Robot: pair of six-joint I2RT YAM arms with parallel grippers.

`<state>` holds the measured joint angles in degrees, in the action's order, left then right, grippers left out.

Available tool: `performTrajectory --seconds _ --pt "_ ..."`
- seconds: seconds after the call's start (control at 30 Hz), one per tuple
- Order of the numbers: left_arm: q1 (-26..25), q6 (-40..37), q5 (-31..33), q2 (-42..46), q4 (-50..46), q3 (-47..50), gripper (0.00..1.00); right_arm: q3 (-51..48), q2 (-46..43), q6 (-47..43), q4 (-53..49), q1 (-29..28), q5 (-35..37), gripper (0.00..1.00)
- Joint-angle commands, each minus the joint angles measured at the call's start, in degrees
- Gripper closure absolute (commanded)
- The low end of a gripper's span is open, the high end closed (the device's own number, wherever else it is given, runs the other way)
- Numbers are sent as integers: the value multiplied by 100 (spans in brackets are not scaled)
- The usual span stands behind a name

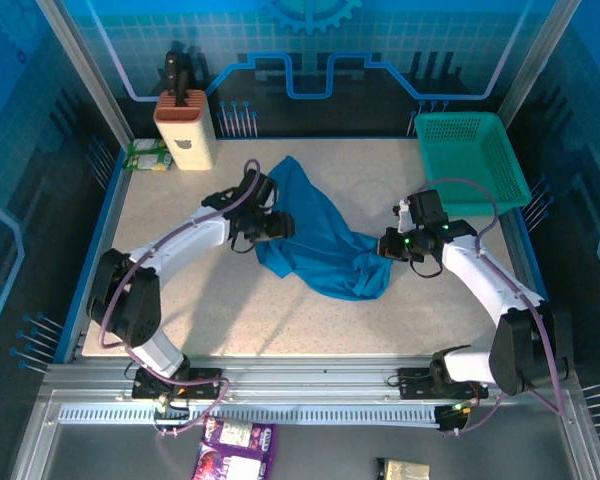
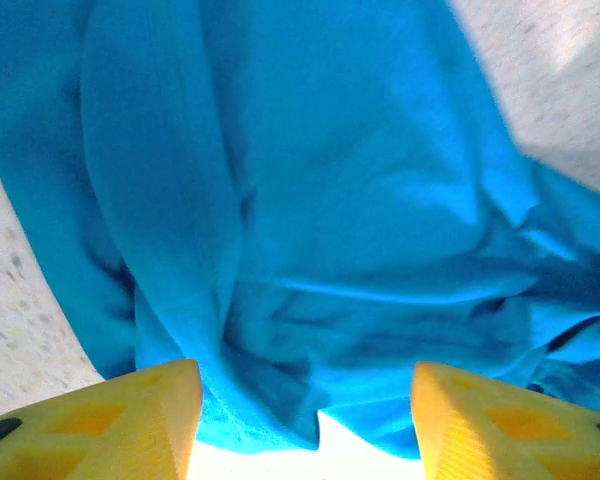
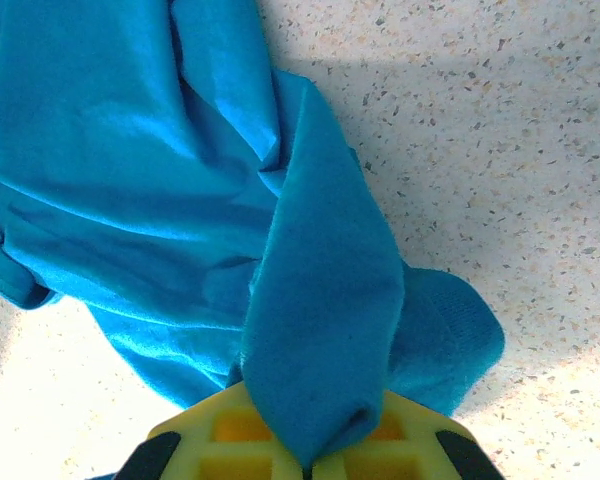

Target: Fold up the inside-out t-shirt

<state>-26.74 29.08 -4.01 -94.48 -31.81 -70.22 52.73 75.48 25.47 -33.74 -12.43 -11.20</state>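
Plain medium-blue soft cloth t-shirt is lying crumpled at the centre of the overhead picture, on the pale speckled bench. It is running from a peak at upper centre down to a bunched lobe at lower right of centre.

Your left arm is reaching in from the lower left, and its jaws are sitting at the left edge of the cloth. In the left wrist view they are standing well apart at the bottom corners of the frame. The t-shirt is filling the frame above them, with its lower edge hanging down into the gap. The jaws are not closing on the cloth, and bright bench is showing between them.

Your right arm is coming in from the lower right, and its jaws are meeting the right edge of the cloth. In the right wrist view they are closed tight at bottom centre, pinching a narrow fold of the t-shirt. That fold is rising toward the upper left, where the rest of the cloth is spreading over the bench.

A teal-green plastic mesh basket is standing at the upper right, apart from the t-shirt. A cream block-shaped holder with an orange top is standing at the upper left. A small green-and-white packet is lying just to its left.
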Motion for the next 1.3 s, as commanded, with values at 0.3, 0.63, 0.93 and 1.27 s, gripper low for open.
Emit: performTrajectory --seconds 0.3,0.63,0.93,1.27 --pt "10 -48 544 -755 -172 4 77 425 -67 -74 -187 -120 298 100" --pt "1666 -673 442 1290 -692 -437 100 2119 -874 -605 -1450 309 1043 100" --pt "3114 -860 -1428 701 -507 -652 100 1836 -761 -733 -1451 1243 568 100" --pt "2647 -1035 -1369 -819 -357 -1447 94 994 -434 -587 -852 1247 302 100"
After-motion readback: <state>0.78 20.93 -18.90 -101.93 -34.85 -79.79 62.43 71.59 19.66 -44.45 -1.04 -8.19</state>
